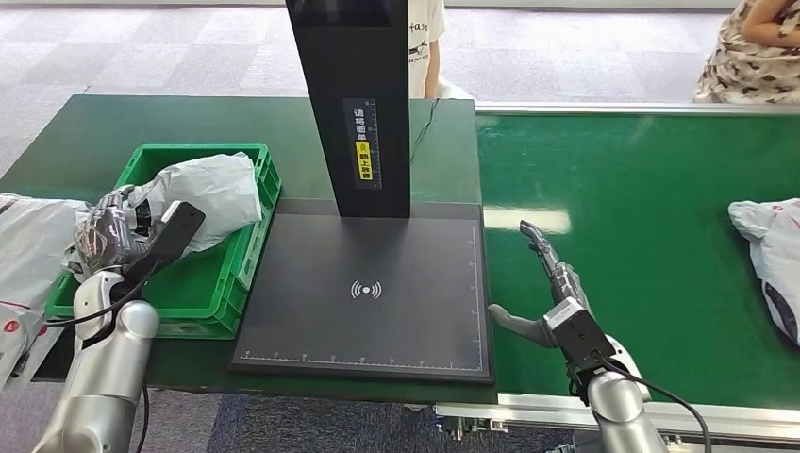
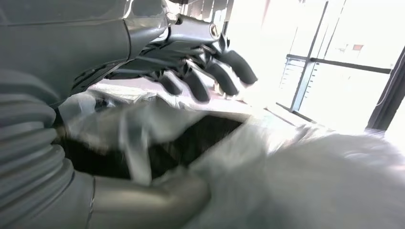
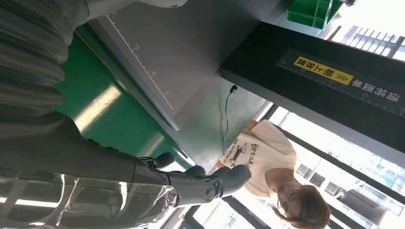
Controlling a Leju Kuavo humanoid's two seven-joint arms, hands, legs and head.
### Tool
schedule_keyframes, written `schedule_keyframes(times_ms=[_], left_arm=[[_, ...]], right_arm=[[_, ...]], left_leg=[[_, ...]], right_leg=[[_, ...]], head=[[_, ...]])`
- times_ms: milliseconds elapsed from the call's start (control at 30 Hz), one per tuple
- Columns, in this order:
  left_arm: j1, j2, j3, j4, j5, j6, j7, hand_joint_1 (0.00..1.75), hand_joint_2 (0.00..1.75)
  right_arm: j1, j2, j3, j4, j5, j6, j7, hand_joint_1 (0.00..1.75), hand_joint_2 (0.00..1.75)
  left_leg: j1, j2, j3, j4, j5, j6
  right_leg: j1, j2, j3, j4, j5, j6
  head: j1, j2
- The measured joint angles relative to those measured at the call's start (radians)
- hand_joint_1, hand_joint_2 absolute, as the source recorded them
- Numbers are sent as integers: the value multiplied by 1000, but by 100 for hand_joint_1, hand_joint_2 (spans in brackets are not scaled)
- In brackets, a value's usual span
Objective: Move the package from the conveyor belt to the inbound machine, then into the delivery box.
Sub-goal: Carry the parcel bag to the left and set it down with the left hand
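At the far left, the left hand (image 1: 118, 226) hangs over the near-left corner of the green delivery box (image 1: 247, 247), and its fingers (image 2: 224, 74) spread above the grey package (image 1: 212, 193) while the thumb lies under a fold of the plastic, so it looks to have let go of the bag. The package itself lies mostly inside the box, slumped against the far wall with one edge riding up over the rim. The risk here is that a fold of film catches on a finger as the hand lifts away and drags the bag back out over the low rim. In the middle, the inbound machine (image 1: 363, 293) stands bare, its dark post rising behind the scanning plate. To the right, the right hand (image 1: 547, 293) hovers above the conveyor belt (image 1: 651, 236) just beside the plate, fingers straight and holding nothing. Another package (image 1: 769, 250) lies at the belt's right edge, well apart from it.
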Motion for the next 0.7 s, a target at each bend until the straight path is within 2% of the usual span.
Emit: schedule_keyframes(times_ms=[167,267,367,433,533,600,700], left_arm=[[15,-18,-5,-15,12,8,-16,0,175],[37,-34,-6,-58,68,68,-74,0,175],[67,-56,-4,-137,185,189,-234,0,175],[89,-86,8,-215,274,237,-406,0,175],[120,-152,44,-340,390,251,-650,0,175],[147,-188,54,-430,450,252,-731,0,175],[205,-213,34,-543,556,251,-758,0,175]], right_arm=[[-5,0,7,12,0,-1,-1,0,175],[-4,0,8,15,0,-2,-2,0,175],[-1,0,9,15,0,-3,-8,0,175],[0,0,11,17,-1,-4,-15,0,175],[-3,0,18,23,-11,-6,-30,0,175],[-10,0,25,33,-17,-6,-36,0,175],[-20,0,33,51,-21,-10,-46,0,175]], left_leg=[[0,0,0,0,0,0],[0,0,0,0,0,0],[0,0,0,0,-1,0],[0,0,0,0,-1,0],[0,0,0,0,-1,1],[0,1,0,0,-1,1],[0,0,0,0,-2,1]], right_leg=[[0,0,0,0,0,0],[0,0,0,0,0,0],[0,0,0,0,0,0],[0,0,0,0,0,0],[0,0,0,0,0,0],[0,0,0,0,0,0],[0,0,0,-1,-1,0]], head=[[0,0],[0,0],[0,0],[0,0],[0,0],[0,0],[0,0]])
